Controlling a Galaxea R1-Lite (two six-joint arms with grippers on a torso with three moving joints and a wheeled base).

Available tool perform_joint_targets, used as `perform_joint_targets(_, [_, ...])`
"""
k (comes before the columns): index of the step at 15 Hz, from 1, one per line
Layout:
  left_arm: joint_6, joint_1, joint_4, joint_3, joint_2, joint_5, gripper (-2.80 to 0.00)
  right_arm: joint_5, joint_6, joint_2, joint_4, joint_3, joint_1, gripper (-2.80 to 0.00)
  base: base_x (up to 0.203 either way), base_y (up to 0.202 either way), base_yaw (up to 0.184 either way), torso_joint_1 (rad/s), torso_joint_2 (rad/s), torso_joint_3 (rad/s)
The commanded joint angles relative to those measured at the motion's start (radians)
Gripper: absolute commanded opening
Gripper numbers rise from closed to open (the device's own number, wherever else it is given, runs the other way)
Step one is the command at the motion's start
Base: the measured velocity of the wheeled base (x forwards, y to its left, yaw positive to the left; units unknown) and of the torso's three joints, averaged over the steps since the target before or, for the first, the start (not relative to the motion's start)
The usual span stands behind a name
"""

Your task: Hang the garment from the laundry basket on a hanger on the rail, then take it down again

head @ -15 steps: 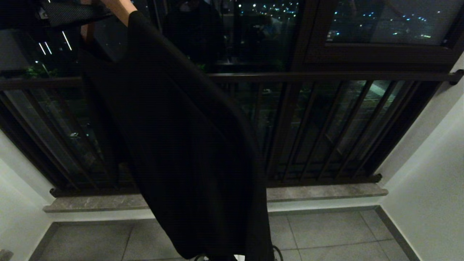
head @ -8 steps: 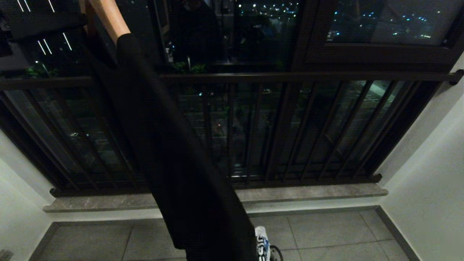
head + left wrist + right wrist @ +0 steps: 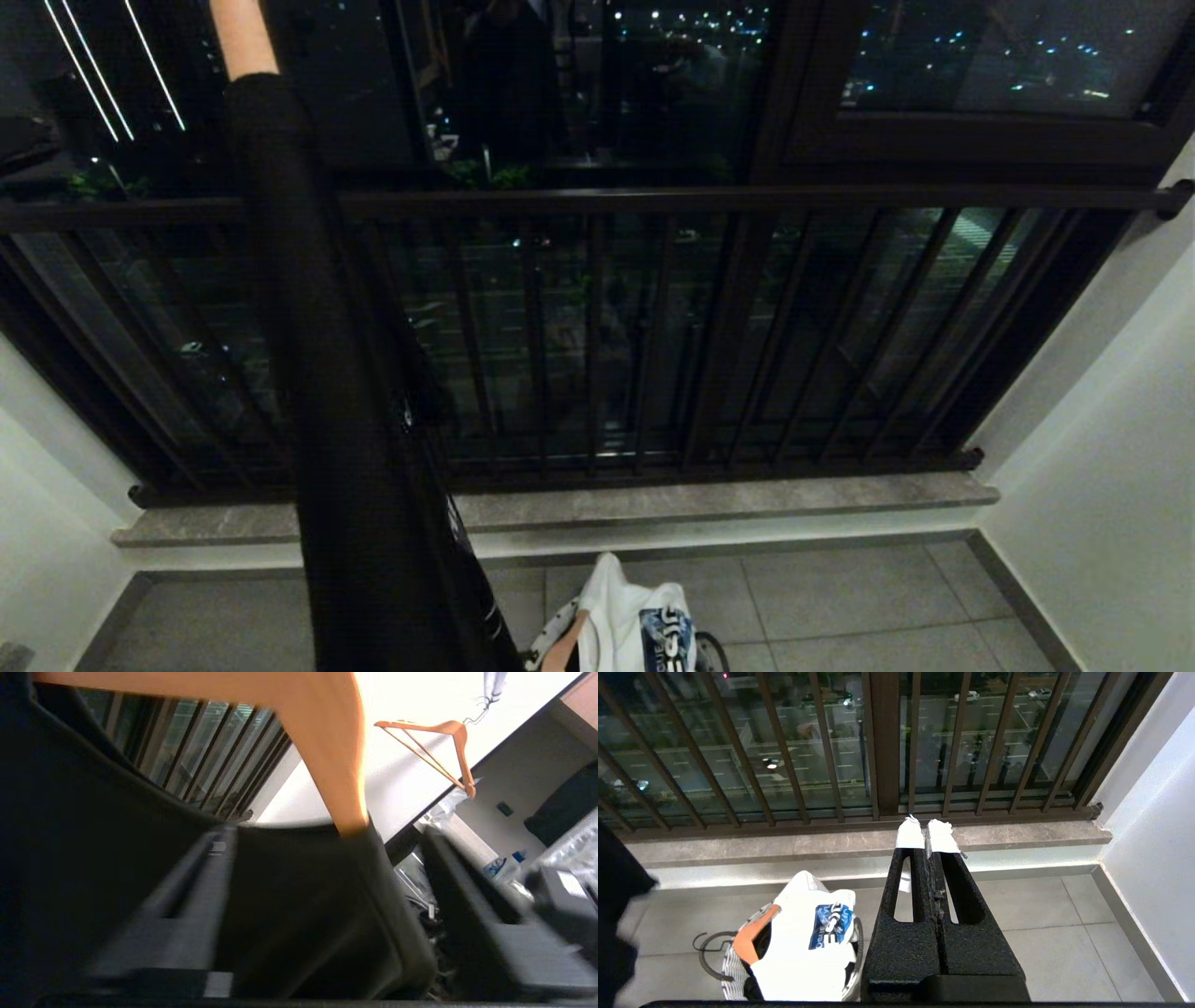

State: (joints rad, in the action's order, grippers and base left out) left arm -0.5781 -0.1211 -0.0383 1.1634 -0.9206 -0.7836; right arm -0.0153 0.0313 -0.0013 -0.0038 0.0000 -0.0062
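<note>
A black garment (image 3: 355,467) hangs from an orange wooden hanger (image 3: 241,37) at the left of the head view, turned edge-on. The rail is out of view above. My left gripper (image 3: 327,835) is open. Its fingers (image 3: 187,914) stand wide apart on either side of the garment's shoulder (image 3: 289,914) and the hanger's arm (image 3: 327,742). I cannot tell whether they touch the cloth. The laundry basket (image 3: 731,975) sits on the floor tiles with a white garment (image 3: 808,947) in it. My right gripper (image 3: 927,835) is shut and parked above the floor beside the basket.
A dark window railing (image 3: 747,198) with upright bars runs across the view above a stone sill (image 3: 794,495). White walls (image 3: 1102,485) close in both sides. A second, bare wooden hanger (image 3: 439,746) hangs further along. The basket's black loop handle (image 3: 704,952) sticks out sideways.
The black garment has swung left and turned edge-on, uncovering the railing and the basket with the white garment. The left gripper has left the head view's top left corner.
</note>
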Motion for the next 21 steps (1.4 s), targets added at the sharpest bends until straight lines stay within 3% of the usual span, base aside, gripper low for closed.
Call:
perform_joint_targets(1, [-0.003,0.000,-0.003,-0.023,0.063,-0.005,-2.80,0.000,0.001,0.000,-0.001,0.000,0.000,-2.80,0.000,0.000,0.000,0.000,0.00,0.000])
perform_joint_targets(14, [0.008,0.012,-0.007,-0.137,0.193,0.019,-2.80,0.000,0.001,0.000,-0.001,0.000,0.000,-2.80,0.000,0.000,0.000,0.000,0.00,0.000])
perform_joint_targets(16, [0.012,0.067,-0.009,-0.152,0.213,0.024,-2.80,0.000,0.001,0.000,-0.001,0.000,0.000,-2.80,0.000,0.000,0.000,0.000,0.00,0.000])
perform_joint_targets(18, [0.028,0.170,-0.017,-0.158,0.228,0.025,-2.80,0.000,0.001,0.000,-0.001,0.000,0.000,-2.80,0.000,0.000,0.000,0.000,0.00,0.000])
perform_joint_targets(21, [0.131,0.355,-0.016,-0.154,0.203,0.024,-2.80,0.000,0.002,0.000,0.001,0.000,0.000,-2.80,0.000,0.000,0.000,0.000,0.00,0.000])
